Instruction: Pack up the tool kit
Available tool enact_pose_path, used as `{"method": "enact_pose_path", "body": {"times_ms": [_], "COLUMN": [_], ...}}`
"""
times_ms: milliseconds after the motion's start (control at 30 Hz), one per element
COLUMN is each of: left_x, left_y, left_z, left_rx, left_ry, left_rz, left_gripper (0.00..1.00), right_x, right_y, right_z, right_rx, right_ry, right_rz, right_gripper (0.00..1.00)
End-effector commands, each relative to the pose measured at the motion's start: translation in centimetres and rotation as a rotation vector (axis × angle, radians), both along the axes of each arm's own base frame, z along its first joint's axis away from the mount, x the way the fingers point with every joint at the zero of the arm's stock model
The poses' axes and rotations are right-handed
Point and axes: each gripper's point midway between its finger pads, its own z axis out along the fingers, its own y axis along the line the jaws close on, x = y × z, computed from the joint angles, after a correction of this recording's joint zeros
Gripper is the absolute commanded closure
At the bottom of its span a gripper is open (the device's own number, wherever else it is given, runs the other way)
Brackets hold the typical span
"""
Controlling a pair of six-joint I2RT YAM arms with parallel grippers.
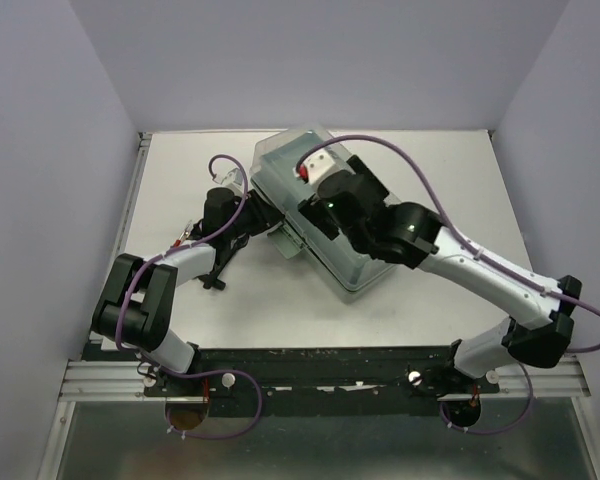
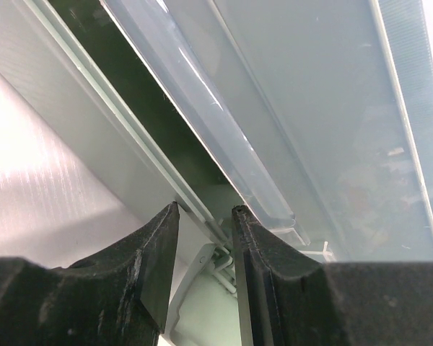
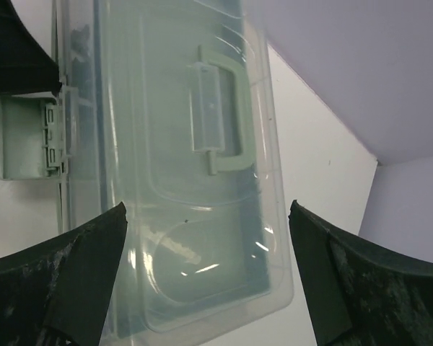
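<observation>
Closing-up stage, I reckon: kit [image 1: 280, 170] looks shut, right claw [image 3: 207, 209] spread wide above it, left claw [image 2: 206, 209] half-spread at its latch [image 2: 202, 281], grip unclear. Next, press latch shut.

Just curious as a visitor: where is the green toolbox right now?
In the top view, the tool kit lies slantwise at the table's far middle, with the left gripper at its side and the right gripper above it.

The toolbox [image 1: 280, 165] blocks the table's [image 1: 460, 170] middle, the right arm [image 1: 480, 265] across it, the left arm [image 1: 190, 258] against its left side. Open room lies far right and in front.
</observation>
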Motion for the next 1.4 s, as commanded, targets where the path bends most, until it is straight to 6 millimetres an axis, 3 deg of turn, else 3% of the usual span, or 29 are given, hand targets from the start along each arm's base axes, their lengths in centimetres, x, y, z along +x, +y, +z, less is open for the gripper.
{"method": "enact_pose_path", "body": {"times_ms": [0,233,300,367,500,600,700,867,1033,1367], "left_x": [-0.5,-0.6,-0.7,-0.8,-0.7,-0.7,-0.8,-0.8,-0.6,-0.6], "left_y": [1.6,1.7,1.7,1.7,1.6,1.5,1.5,1.5,1.5,1.4], "left_z": [-3.8,-3.9,-3.8,-4.0,-3.9,-3.8,-3.9,-3.8,-3.7,-3.8], "left_rx": [0.115,0.129,0.128,0.132,0.129,0.126,0.130,0.131,0.132,0.138], "left_ry": [0.095,0.092,0.090,0.095,0.092,0.091,0.093,0.090,0.085,0.085], "left_rz": [0.046,0.039,0.034,0.034,0.028,0.022,0.019,0.019,0.020,0.012], "left_gripper": [0.56,0.56,0.56,0.55,0.55,0.56,0.56,0.56,0.56,0.56], "right_x": [-0.2,-3.0,-4.7,-6.6,-9.7,-10.4,-9.6,-7.8,-6.2,-4.1], "right_y": [2.2,7.7,9.8,11.5,13.3,13.1,11.7,10.4,9.0,8.5], "right_z": [-2.7,-6.7,-8.2,-9.8,-13.6,-16.4,-17.5,-17.2,-18.4,-19.0], "right_rx": [-0.186,-0.328,-0.276,-0.220,-0.171,-0.207,-0.232,-0.262,-0.326,-0.416], "right_ry": [-0.088,-0.189,-0.133,-0.026,0.184,0.284,0.313,0.251,0.231,0.101], "right_rz": [-0.047,0.044,0.150,0.256,0.392,0.366,0.271,0.160,0.067,-0.007], "right_gripper": [0.00,0.01,0.07,0.26,0.35,0.50,0.76,0.81,0.88,0.91]}}
